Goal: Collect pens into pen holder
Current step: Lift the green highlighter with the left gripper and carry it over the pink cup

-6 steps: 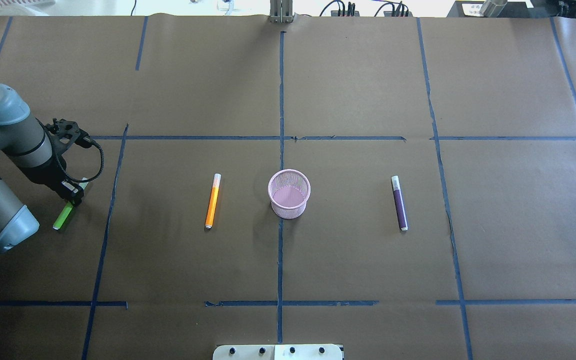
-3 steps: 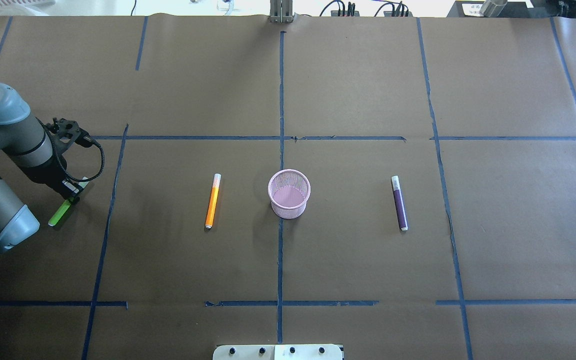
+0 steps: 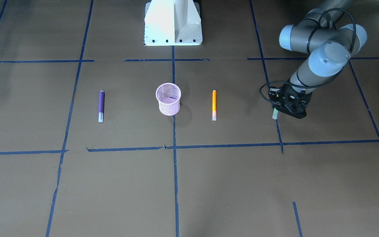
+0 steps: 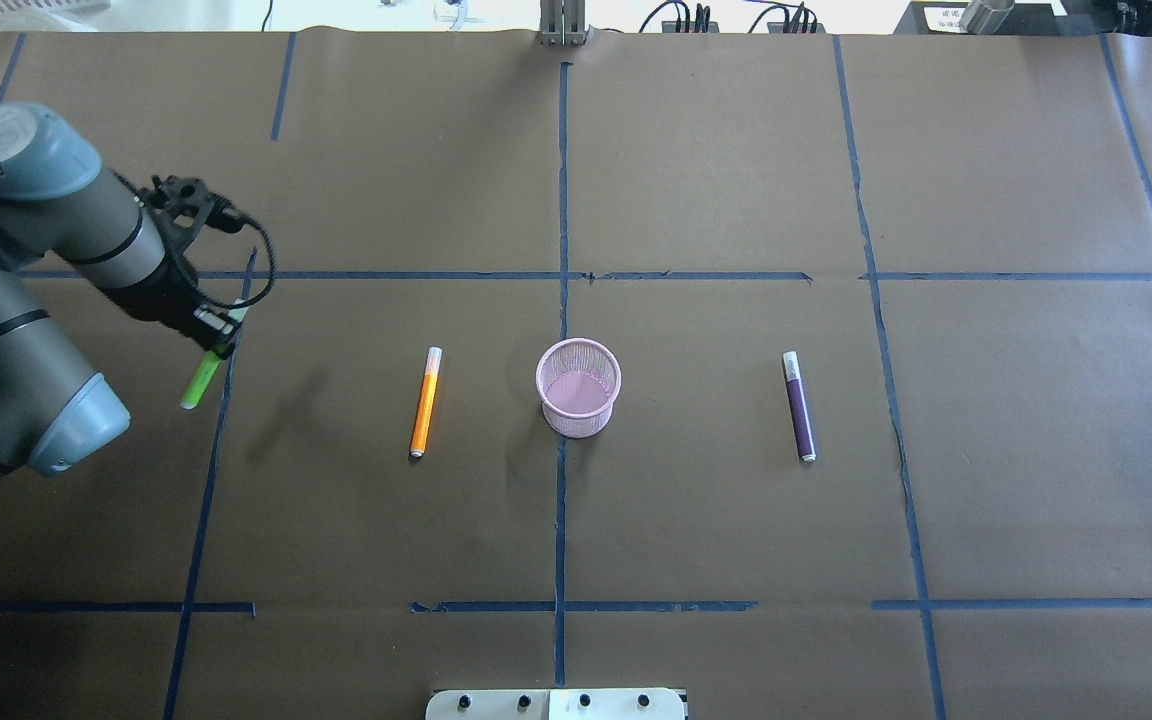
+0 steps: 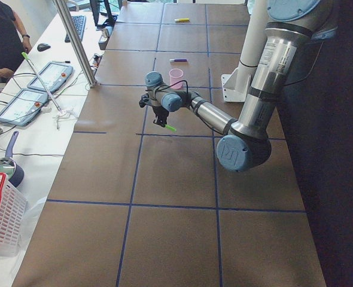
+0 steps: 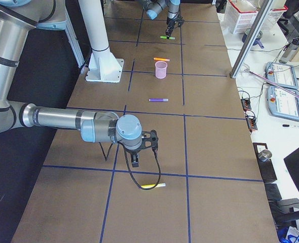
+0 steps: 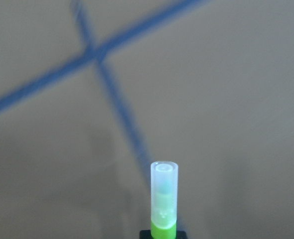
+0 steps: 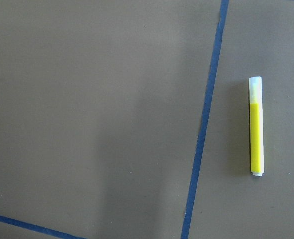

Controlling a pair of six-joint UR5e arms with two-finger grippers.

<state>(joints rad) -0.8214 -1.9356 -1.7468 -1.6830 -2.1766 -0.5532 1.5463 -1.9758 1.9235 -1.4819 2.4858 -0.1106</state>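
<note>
Green pen (image 7: 164, 201) (left wrist view) cut off below.

I am looking in on a robotics lab, not a home or a shop. The work table (image 4: 736, 520) is covered in brown paper marked into large squares by blue tape lines (image 4: 561, 200). A white pedestal (image 3: 173, 23) stands at its edge, and two grey industrial arms reach over it, the left arm (image 4: 26, 300) and the right arm (image 6: 63, 119). Alongside runs a white bench (image 5: 21, 137) holding two teach pendants (image 5: 22, 106) with red stop buttons, loose cables (image 5: 15, 146), a keyboard (image 5: 79, 27) and a mouse (image 5: 43, 46). A person in dark clothes (image 5: 0, 36) is at that bench. A bare aluminium post (image 5: 75, 42) rises beside it. A white wire basket (image 5: 3, 221) sits nearby, and power plugs (image 4: 684, 18) line the table's far edge.
</note>
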